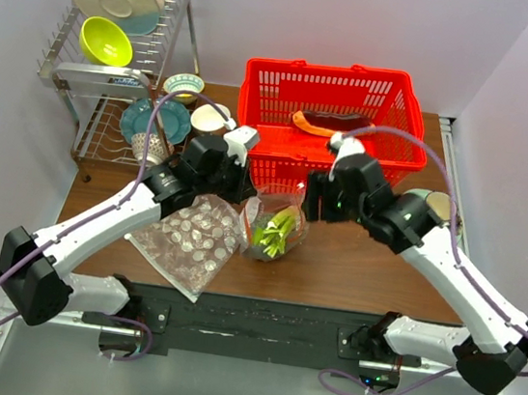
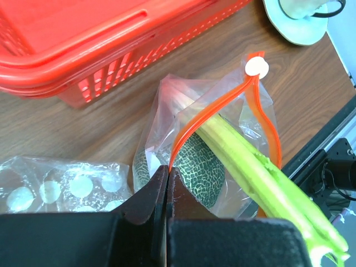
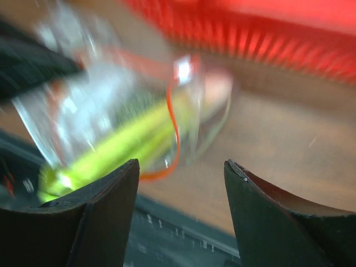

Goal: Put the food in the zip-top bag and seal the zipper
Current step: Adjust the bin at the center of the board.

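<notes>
Several stalks (image 2: pixel 250 166) lengthwise toward robot; left fingers (image 2: pixel 147 197) tight on zipper (image 2: pixel 222 98), right fingers (image 3: pixel 100 208) apart.

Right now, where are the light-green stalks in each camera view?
Top external: stalks at the centre of the picture, inside the zip-top bag.
Left wrist: stalks run diagonally from the middle to the bottom right corner.
Right wrist: stalks, blurred, lower left of centre.
Shared landmark: the red basket, across the top of both wrist views.
</notes>
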You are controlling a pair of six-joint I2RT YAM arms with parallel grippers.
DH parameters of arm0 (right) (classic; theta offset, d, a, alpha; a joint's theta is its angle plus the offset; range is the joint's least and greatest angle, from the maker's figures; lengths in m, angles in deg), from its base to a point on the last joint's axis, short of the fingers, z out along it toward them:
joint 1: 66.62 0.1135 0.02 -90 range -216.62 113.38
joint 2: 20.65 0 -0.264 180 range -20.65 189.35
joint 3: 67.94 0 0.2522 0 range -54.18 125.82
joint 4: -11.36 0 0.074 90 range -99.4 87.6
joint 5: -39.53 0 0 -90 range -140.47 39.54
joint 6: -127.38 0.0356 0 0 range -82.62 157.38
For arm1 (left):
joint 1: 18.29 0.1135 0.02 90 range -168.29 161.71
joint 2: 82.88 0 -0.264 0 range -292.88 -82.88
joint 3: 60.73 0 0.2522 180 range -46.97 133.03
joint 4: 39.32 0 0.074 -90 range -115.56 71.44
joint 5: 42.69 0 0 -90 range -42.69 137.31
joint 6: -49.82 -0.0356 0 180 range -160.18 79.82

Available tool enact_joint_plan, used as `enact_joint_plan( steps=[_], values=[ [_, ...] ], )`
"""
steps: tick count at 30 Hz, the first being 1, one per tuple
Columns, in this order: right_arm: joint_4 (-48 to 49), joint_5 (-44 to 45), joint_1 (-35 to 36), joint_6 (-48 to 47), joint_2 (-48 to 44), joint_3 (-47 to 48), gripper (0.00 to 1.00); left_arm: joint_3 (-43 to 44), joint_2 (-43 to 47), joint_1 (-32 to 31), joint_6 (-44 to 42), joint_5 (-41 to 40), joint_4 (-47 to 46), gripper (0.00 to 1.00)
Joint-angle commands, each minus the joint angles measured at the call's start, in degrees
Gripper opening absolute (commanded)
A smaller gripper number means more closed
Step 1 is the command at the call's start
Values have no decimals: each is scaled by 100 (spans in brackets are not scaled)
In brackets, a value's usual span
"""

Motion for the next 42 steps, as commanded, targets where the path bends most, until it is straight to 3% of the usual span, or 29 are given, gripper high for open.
enact_joint_plan(
  steps=[1, 7, 11, 15, 19, 22, 36, 42],
  values=[
    [145, 1457, -128, -548, 536, 1690, 68, 68, 176, 7, -169, -197, -36, 0],
    [-457, 1417, -1218, -350, 2802, 3881, 65, 156, -52, 7, -424, -118, 26, 0],
    [-862, 555, -1781, 371, 3561, 4148, 61, 183, -96, 16, -538, -82, 43, 0],
    [-978, 45, -1931, 627, 3327, 3307, 50, 244, -123, 16, -609, -126, 78, 0],
    [-198, -114, -1931, 636, 2203, 1499, 50, 235, -140, 16, -600, -135, 78, 0],
    [-11, -18, -1931, 610, 1674, 924, 50, 209, -149, 16, -582, -135, 78, 0],
    [-142, 334, -1948, 232, 2279, 1721, 54, 200, -114, 16, -459, -197, 114, 0],
    [515, 299, -2133, 293, 2981, 2239, 50, 218, -105, 16, -468, -153, 52, 0]
  ],
)
